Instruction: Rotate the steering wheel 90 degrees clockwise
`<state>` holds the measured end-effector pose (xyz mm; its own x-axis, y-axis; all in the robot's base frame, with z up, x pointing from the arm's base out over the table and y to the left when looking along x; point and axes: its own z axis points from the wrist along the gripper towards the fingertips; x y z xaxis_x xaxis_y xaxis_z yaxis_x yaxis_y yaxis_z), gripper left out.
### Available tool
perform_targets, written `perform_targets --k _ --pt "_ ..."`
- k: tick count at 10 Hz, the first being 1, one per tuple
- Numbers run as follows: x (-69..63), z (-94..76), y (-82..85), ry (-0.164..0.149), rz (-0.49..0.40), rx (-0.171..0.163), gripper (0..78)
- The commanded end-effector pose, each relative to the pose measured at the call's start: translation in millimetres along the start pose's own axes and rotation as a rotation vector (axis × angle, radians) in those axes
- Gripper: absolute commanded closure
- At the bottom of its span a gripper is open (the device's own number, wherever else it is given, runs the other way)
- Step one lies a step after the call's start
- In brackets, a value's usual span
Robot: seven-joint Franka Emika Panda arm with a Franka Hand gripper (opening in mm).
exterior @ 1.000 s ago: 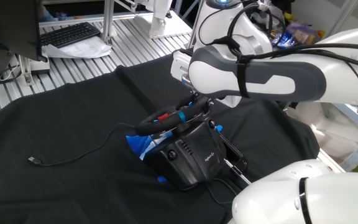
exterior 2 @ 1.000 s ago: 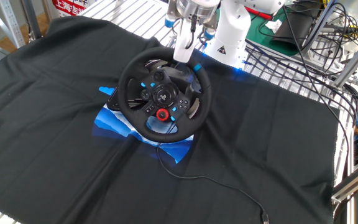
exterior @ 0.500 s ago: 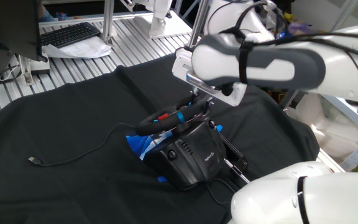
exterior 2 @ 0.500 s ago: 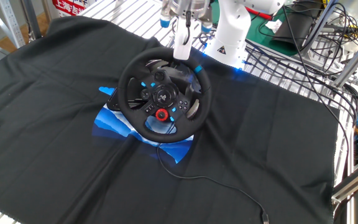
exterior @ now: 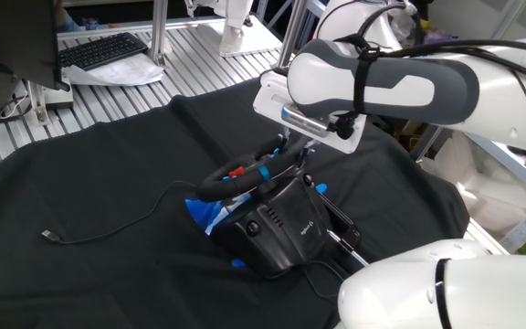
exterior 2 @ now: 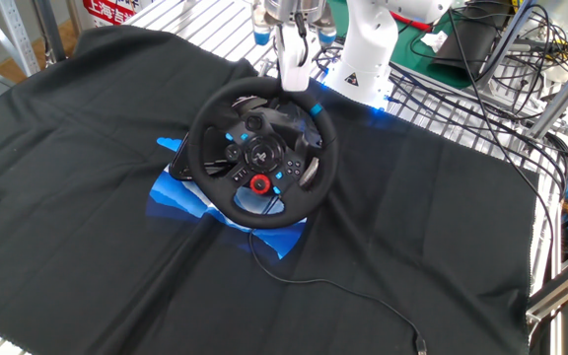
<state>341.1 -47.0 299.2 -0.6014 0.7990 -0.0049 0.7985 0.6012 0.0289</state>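
The black steering wheel (exterior 2: 208,118) sits tilted on its bulky black base (exterior: 277,228) in the middle of the black cloth. Its blue rim stripe (exterior 2: 316,110) is at the upper right, and its red hub button (exterior 2: 258,181) is low. From the side, the wheel (exterior: 245,175) shows as a slanted dark rim. My gripper (exterior 2: 292,74) is closed on the top of the rim and holds it. In one fixed view the gripper (exterior: 293,149) has its fingers slightly apart around the rim's far end.
A blue sheet (exterior 2: 180,192) lies under the base. A thin black cable (exterior: 108,233) trails left across the cloth (exterior 2: 87,237), and another cable (exterior 2: 343,291) runs toward the front. The arm's white pedestal (exterior 2: 363,54) stands behind the wheel. A keyboard (exterior: 103,50) lies on the slatted table at the back.
The arm has stayed at the top of the rim. The wheel and its blue stripe have stayed almost where they were.
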Motion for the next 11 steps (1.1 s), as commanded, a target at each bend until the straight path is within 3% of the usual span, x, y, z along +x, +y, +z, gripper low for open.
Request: perform_targets --k 1,6,9,11 --pt "1.0 0.6 0.5 0.025 -0.053 -0.016 76.4" --pt "1.0 0.6 0.5 0.027 -0.061 -0.027 76.4" --pt "4.3 -1.4 1.2 -0.001 -0.053 -0.017 76.4" --pt "14.8 -5.2 5.2 -0.027 -0.026 -0.001 76.4"
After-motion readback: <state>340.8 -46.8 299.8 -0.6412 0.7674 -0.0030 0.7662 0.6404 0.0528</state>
